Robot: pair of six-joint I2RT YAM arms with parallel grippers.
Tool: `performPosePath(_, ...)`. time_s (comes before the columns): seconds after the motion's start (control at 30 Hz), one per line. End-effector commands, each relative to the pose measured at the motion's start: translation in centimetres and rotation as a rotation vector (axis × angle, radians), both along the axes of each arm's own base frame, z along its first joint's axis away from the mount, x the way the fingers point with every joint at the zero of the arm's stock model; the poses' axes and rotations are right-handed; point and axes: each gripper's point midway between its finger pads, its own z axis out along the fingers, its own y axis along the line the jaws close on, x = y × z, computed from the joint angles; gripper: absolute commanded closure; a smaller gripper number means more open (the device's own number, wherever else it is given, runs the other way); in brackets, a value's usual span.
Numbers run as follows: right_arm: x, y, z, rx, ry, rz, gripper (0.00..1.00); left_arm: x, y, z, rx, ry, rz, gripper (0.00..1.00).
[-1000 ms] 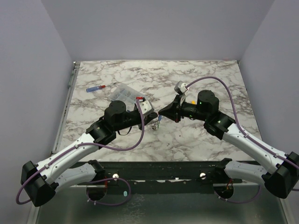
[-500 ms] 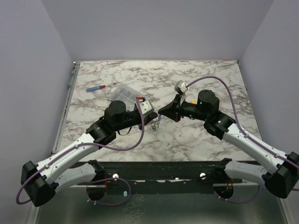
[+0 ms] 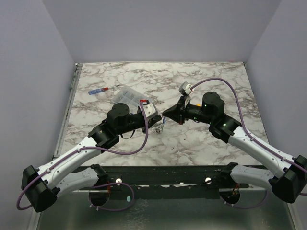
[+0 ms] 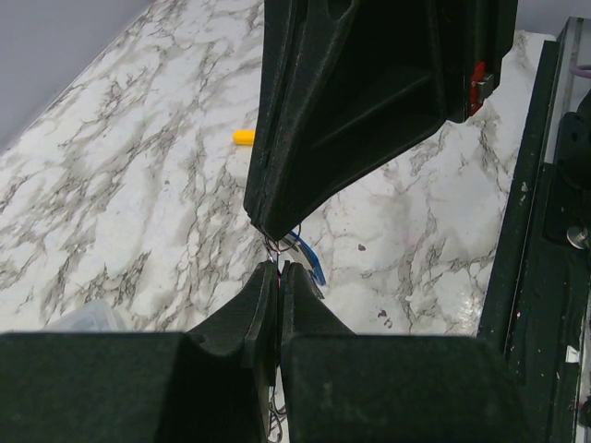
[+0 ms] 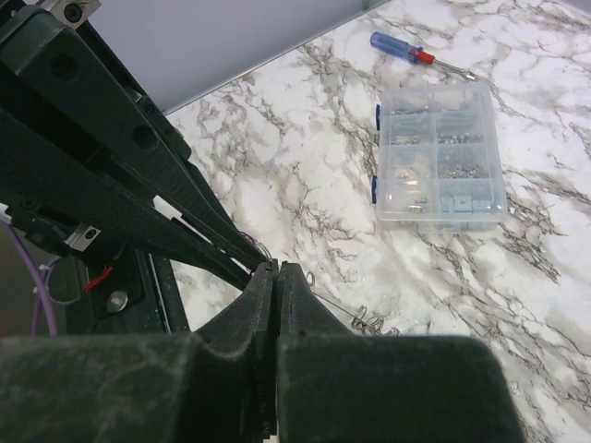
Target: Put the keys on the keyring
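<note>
silver-grey wire, the keyring (image 5: 337,306), hangs just below the spot where both grippers meet tip to tip, a little to the right of the clear compartment box (image 5: 439,152) and nearer the arm bases than the box is. the left gripper (image 4: 279,269) is clenched, fingers pressed together, pointing away from the box; the right gripper (image 5: 276,269) is clenched too, pointing back toward the box, so their long axes run almost in one line. a blue key (image 4: 307,257) sits right at that meeting point, slanting down to the box-far side; which gripper pinches key or wire cannot be told. a small cluster of keys (image 5: 366,320) dangles on the wire beneath. an orange piece (image 4: 243,137), likely another key, lies on the marble table (image 3: 201,143) well to the right of the box. both arms are equally near. bare marble lies on the near side of the box, so there seems room to draw apart along that line.
</note>
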Motion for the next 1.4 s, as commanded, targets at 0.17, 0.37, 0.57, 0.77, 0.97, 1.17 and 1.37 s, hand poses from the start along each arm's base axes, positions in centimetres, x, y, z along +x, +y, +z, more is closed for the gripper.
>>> performPosePath(0.17, 1.6, -0.3, 0.9, -0.002, -0.025, -0.089, 0.99, -0.5, -0.2, 0.7, -0.020, -0.027, -0.031, 1.00)
performPosePath(0.37, 1.9, -0.4, 0.2, -0.022, 0.010, -0.109, 0.99, -0.6, -0.2, 0.9, -0.023, -0.031, -0.036, 1.00)
performPosePath(0.57, 1.6, -0.5, -0.2, -0.026, 0.030, -0.107, 0.99, -0.6, -0.1, 1.0, -0.025, -0.035, -0.032, 1.00)
performPosePath(0.77, 0.9, -0.8, -0.9, -0.041, 0.066, -0.100, 0.99, -0.4, 0.2, 1.5, -0.036, -0.050, -0.014, 1.00)
performPosePath(0.97, 0.5, -1.0, -1.1, -0.038, 0.083, -0.098, 0.89, -0.4, 0.3, 1.8, -0.044, -0.059, -0.012, 1.00)
performPosePath(1.17, 0.4, -1.4, 0.1, -0.022, 0.067, -0.115, 0.58, -0.5, 0.3, 1.9, -0.049, -0.062, -0.016, 1.00)
performPosePath(1.37, 0.6, -3.1, 2.8, -0.018, -0.029, -0.173, 0.48, -0.9, 0.2, 2.1, -0.055, -0.067, -0.033, 1.00)
